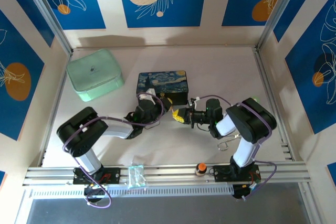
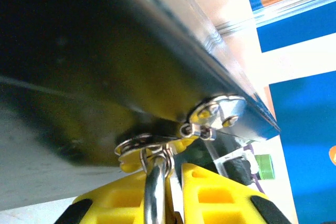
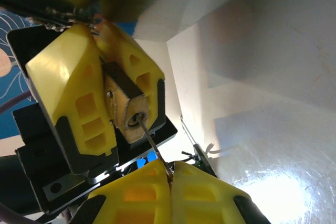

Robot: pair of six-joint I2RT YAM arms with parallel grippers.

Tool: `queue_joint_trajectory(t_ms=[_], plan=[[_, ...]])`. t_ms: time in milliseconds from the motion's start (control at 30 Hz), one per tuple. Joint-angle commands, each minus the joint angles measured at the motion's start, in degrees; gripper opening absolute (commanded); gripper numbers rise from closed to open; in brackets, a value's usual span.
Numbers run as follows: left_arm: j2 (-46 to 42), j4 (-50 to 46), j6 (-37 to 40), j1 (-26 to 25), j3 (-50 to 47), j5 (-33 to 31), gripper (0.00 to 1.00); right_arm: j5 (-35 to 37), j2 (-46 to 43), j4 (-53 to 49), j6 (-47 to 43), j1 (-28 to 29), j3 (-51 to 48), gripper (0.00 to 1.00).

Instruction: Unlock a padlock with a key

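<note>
Close by the tin (image 1: pixel 163 86), the left gripper (image 2: pixel 169 192) and right gripper (image 3: pixel 170 174) are being used jointly: padlock (image 3: pixel 126 108) being clamped in the left, keyhole facing across for access, key (image 3: pixel 152 142) being pinched in the right, tip at the keyhole.

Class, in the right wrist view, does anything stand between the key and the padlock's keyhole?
Nothing visible does: the key reaches with its tip the keyhole of the padlock.
</note>
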Motion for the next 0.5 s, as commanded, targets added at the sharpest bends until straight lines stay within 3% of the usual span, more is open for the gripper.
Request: queue_joint_trajectory(t_ms=[0,133,300,467], plan=[[-2.0,3.0,-2.3,-4.1,0.8,15.3,0.0,9.0,-6.5,-6.1,-7.5,-0.7,2.6,0.0],[-0.7,6.6,-4.2,-4.1,0.1,15.8,0.0,4.7,-7.2,-9.7,-8.3,-3.6,3.5,0.0],[1.8,13.0,-7.5,-4.4,-0.4,16.9,0.0,1.8,-3.0,-6.3,-6.5,-4.7,3.6,0.0],[0.0,7.6,-4.4,-4.3,-0.3,16.0,0.0,-0.5,-1.5,-2.7,-5.7,-6.2,2.4,0.0]])
